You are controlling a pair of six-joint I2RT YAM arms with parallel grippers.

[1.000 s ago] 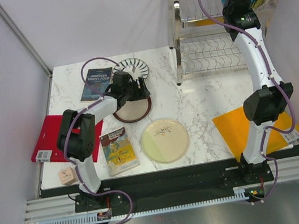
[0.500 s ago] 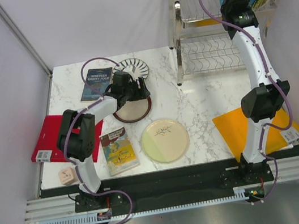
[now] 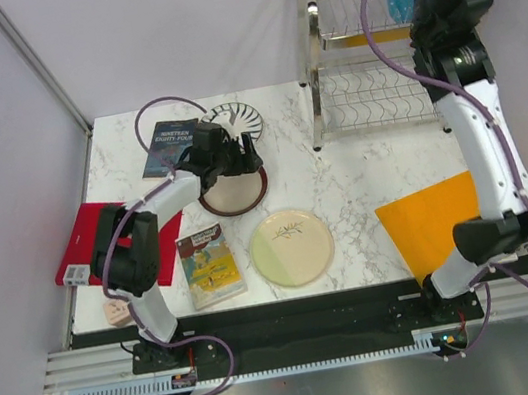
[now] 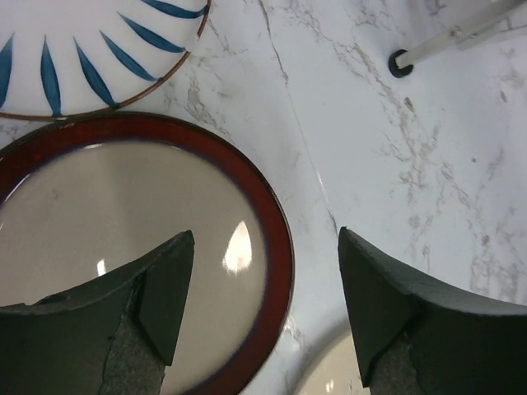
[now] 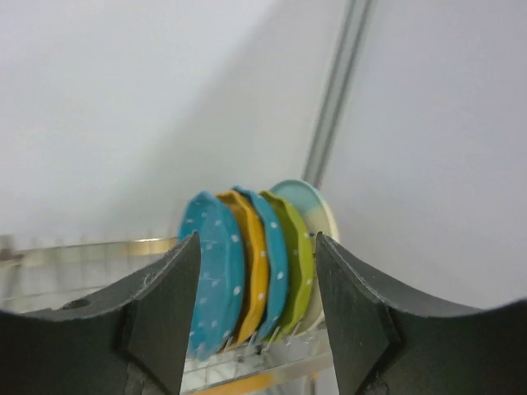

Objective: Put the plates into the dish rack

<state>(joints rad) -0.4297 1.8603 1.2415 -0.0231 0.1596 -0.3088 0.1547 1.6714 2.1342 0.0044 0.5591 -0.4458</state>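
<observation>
Maroon-rimmed plate (image 4: 123,214) sits centre-left on the desk (image 3: 361,171) — left jaws wide open, empty, above its rim. Right jaws open, empty, upper right by the dish rack (image 3: 370,104), racked plates (image 5: 216,271) upright. Glazed, stiff, slippery, breakable — pinch the rim.

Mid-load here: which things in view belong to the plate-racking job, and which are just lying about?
Job: dish rack, racked plates, maroon-rimmed plate, striped plate, cream-and-green plate.
Lying about: dark book, colourful book, red board, orange board, small tan block.
</observation>
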